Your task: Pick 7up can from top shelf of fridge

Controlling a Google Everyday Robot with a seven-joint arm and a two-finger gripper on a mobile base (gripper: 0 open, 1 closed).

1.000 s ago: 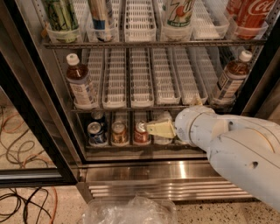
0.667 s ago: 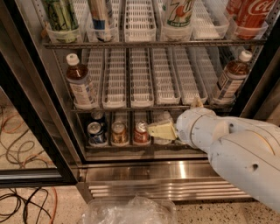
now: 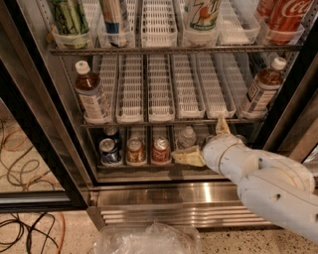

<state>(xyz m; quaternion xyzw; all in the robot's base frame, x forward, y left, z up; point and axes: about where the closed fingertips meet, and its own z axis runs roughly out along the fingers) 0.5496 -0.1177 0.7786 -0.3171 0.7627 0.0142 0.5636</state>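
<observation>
1. Camera view: 7up can (image 3: 202, 12) stands upright in a clear-fronted lane on the top shelf (image 3: 164, 50) of the fridge (image 3: 164, 196).
2. Gripper (image 3: 198, 138) sits well below the 7up can, at the bottom rack (image 3: 144, 166), jaws spread and empty.

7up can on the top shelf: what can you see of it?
The 7up can is pale white with green lettering and a red dot. The picture's edge cuts off its top. It stands upright in the clear cup front of a white lane tray on the top shelf, right of middle. Nothing else touches it. The gripper is far below, by the bottom shelf.
</observation>
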